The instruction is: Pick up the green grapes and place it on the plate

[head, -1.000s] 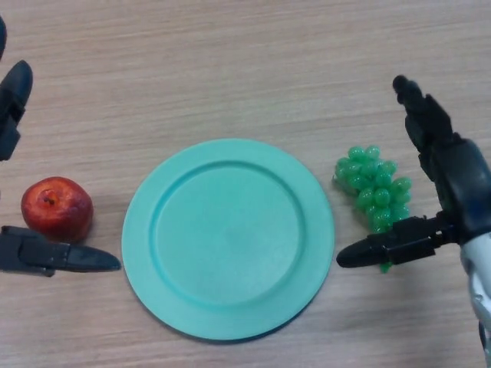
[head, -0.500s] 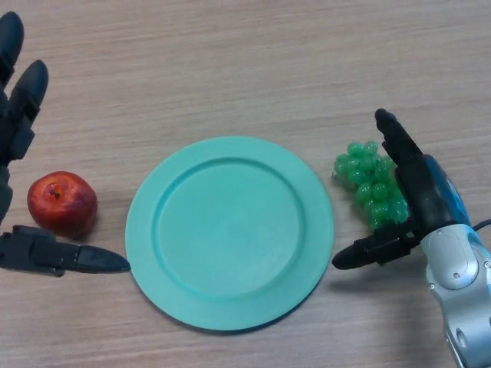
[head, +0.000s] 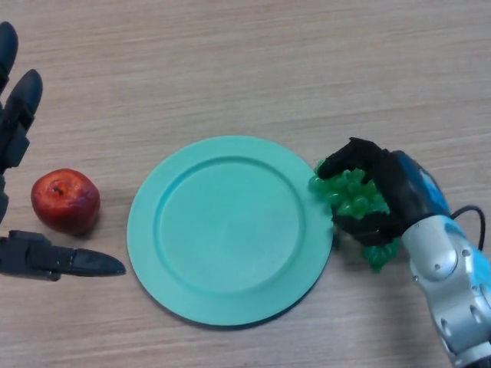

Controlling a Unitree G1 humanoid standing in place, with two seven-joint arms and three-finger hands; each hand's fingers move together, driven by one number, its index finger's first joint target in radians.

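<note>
A bunch of green grapes [head: 349, 198] lies on the wooden table against the right rim of a round teal plate [head: 230, 230]. My right hand [head: 380, 192] is over the bunch with its fingers and thumb curled round it, hiding much of it; a few grapes stick out below at the lower right. My left hand [head: 23, 146] stays at the far left edge, fingers straight, raised well above the height of a red apple.
A red apple [head: 65, 202] sits on the table left of the plate, lower than the raised left hand and not held. Bare wooden table stretches across the far side.
My right hand has come down leftward onto the grapes and curled its fingers round them. The bunch has shifted slightly left, against the plate's rim. The left hand has barely moved.
</note>
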